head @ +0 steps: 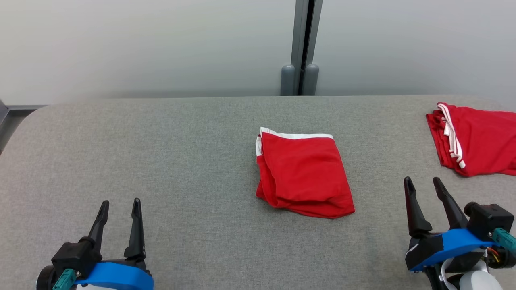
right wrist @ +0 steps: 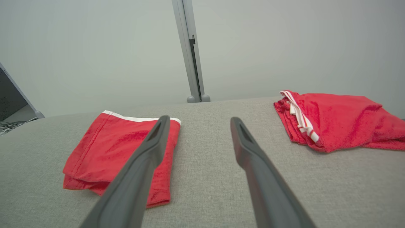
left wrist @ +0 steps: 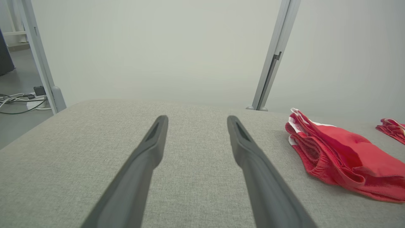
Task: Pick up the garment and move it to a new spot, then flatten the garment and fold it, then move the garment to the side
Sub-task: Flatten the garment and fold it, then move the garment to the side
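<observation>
With left claw (head: 121,201) and right claw (head: 422,179) spread wide and empty, the folded red white-trimmed fabric garment (head: 304,175) is probably best pinched through all layers.

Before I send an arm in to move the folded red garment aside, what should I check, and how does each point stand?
1. Left gripper open and empty: ok.
2. Right gripper open and empty: ok.
3. Folded garment lies on the table, apart from both grippers: ok.
4. Fold tidy: not ok, its left edge is bunched.
5. Second red garment at the right, apart from the folded one: ok.
6. Bare table to the left for set-down: ok.
</observation>
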